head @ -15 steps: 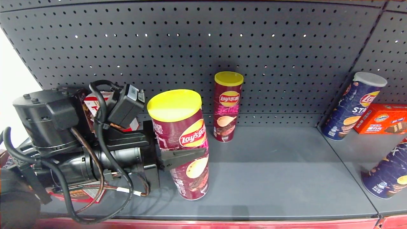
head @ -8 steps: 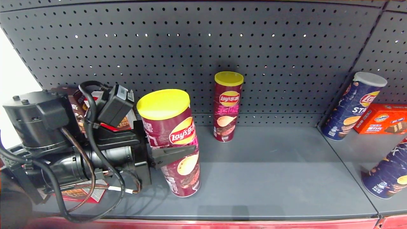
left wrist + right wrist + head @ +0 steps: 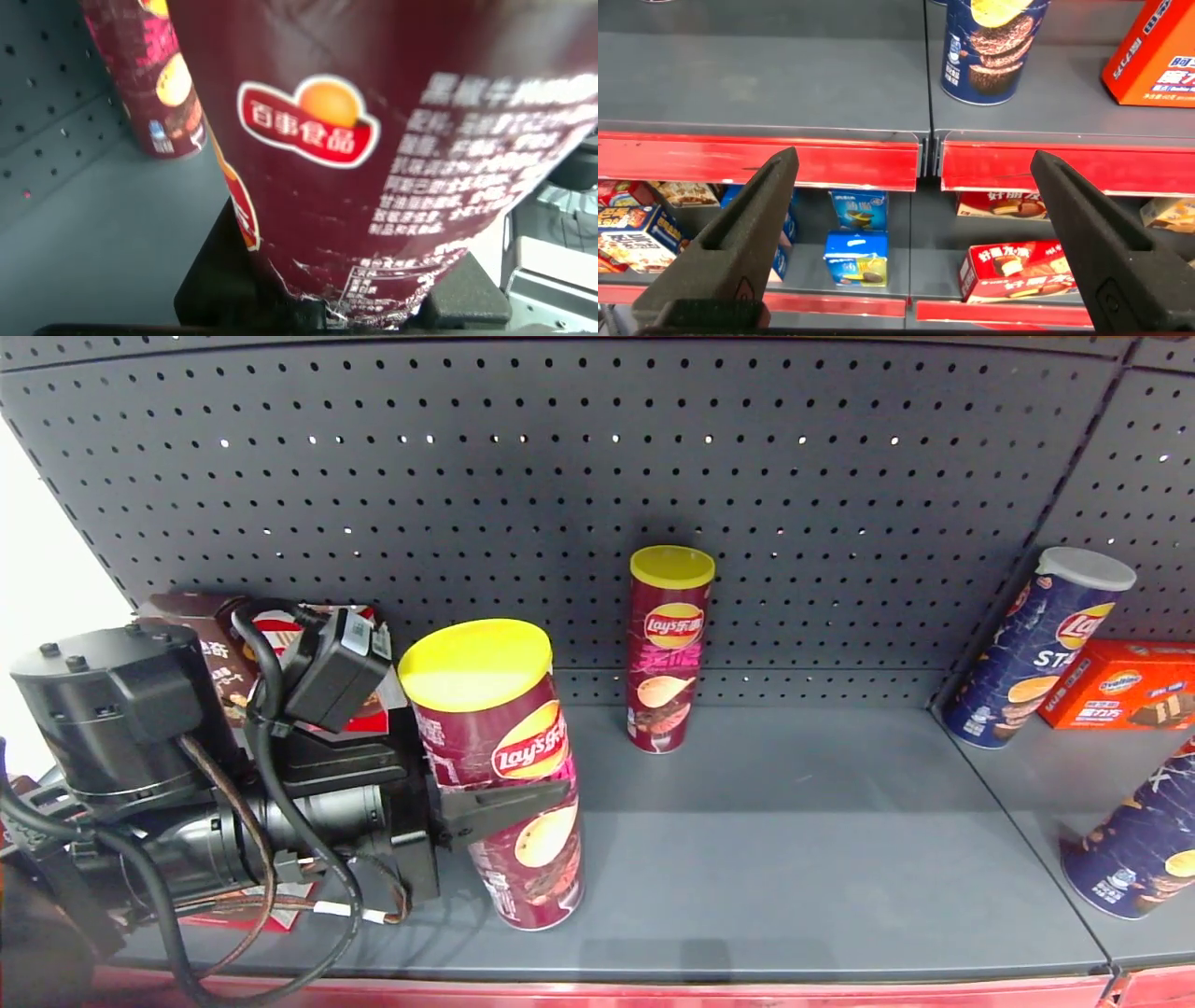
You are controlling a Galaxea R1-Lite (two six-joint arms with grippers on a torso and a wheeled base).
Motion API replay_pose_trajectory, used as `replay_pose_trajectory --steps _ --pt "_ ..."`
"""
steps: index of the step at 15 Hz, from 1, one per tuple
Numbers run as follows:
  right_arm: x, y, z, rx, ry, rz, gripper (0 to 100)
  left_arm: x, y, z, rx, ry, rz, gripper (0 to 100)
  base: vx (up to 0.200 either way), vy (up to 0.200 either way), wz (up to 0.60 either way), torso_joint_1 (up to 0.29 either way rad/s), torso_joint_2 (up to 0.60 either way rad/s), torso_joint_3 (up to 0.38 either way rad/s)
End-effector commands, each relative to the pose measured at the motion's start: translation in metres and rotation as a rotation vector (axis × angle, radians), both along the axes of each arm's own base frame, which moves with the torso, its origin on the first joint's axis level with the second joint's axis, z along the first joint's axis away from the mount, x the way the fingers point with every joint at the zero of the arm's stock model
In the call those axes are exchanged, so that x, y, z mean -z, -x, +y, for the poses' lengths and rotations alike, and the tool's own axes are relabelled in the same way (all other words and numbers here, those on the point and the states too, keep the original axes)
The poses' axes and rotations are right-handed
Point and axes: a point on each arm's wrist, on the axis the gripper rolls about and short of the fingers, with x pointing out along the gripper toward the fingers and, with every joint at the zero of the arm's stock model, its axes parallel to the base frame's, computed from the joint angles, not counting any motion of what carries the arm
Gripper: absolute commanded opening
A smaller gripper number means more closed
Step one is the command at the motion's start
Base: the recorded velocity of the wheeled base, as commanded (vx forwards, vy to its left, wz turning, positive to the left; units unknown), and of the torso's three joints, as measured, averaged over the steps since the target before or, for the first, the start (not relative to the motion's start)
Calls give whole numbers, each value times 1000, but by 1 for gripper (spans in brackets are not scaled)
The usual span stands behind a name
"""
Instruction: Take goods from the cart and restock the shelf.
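Note:
My left gripper point(image 3: 527, 784) is shut on a maroon chip can point(image 3: 499, 756) with a yellow lid, held around its middle near the shelf's front left. The can leans a little, and its base is at or just above the grey shelf board point(image 3: 794, 859); I cannot tell if it touches. In the left wrist view the held can point(image 3: 374, 140) sits between the dark fingers point(image 3: 467, 299). A second maroon can point(image 3: 667, 649) point(image 3: 149, 84) stands upright against the pegboard back. My right gripper point(image 3: 915, 243) hangs open in front of the shelf edge, holding nothing.
Snack boxes point(image 3: 233, 635) lie behind my left arm at the far left. Two blue chip cans point(image 3: 1036, 649) point(image 3: 1134, 854) and an orange box point(image 3: 1120, 686) fill the neighbouring bay on the right. Red price strips point(image 3: 831, 159) line the shelf fronts. Lower shelves hold boxed goods point(image 3: 854, 257).
My left arm has carried the held can to the left and slightly lower over the shelf. The standing can and the goods on the right have not moved.

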Motion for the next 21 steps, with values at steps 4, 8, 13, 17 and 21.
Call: replay_pose_trajectory --steps 4,8,13,17,21 --pt "0 0 0 0 0 2 100 6 -5 -1 -3 -9 21 0 0 0 0 0 0 0" --pt "0 0 0 0 0 2 100 9 -6 -2 -3 -15 29 0 0 0 0 0 0 0" --pt "0 0 0 0 0 2 100 11 -5 -1 -32 -22 37 0 0 0 0 0 0 0" --pt "0 0 0 -3 2 2 100 15 -3 -1 -78 -63 -8 0 0 0 0 0 0 0" --pt "-38 6 -1 80 17 -69 100 16 -1 -7 -136 -79 -9 0 0 0 0 0 0 0"
